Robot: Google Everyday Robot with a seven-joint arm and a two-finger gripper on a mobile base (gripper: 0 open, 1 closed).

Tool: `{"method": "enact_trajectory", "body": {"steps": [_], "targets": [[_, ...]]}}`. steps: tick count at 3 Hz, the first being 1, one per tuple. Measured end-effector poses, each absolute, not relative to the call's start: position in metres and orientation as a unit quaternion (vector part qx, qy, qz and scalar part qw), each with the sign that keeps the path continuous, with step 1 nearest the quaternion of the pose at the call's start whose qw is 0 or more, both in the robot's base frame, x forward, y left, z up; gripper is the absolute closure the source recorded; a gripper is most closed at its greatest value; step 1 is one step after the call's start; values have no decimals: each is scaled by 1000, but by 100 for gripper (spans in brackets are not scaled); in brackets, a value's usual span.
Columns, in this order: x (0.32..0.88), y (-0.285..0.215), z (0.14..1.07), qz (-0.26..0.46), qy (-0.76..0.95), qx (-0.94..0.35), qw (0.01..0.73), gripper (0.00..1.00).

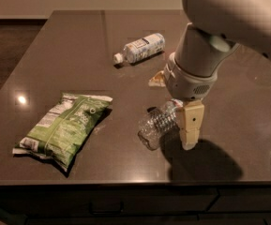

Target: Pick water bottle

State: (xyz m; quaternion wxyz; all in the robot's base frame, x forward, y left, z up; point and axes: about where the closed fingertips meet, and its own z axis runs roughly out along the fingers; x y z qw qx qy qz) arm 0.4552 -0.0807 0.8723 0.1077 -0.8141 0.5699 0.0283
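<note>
The water bottle [155, 126] is clear and ribbed and lies on its side on the dark brown table [79, 50], near the front edge. Its base points to the front left. Its neck and cap end are hidden under my gripper [188, 136]. The gripper hangs from the big white arm [198, 60] and has come down onto the bottle's neck end, close to the tabletop.
A bottle with an opaque white label [141, 48] lies on its side farther back. A green snack bag [62, 127] lies at the front left. My gripper's other finger [156, 80] shows behind the arm. The table's front edge runs just below the bottle.
</note>
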Motion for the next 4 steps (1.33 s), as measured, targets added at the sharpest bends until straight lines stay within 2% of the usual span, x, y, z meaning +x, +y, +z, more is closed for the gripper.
{"method": "enact_trajectory", "body": {"steps": [2, 4], "targets": [[454, -74, 849, 36, 552, -828, 88, 48], [451, -70, 898, 24, 542, -826, 149, 95]]}}
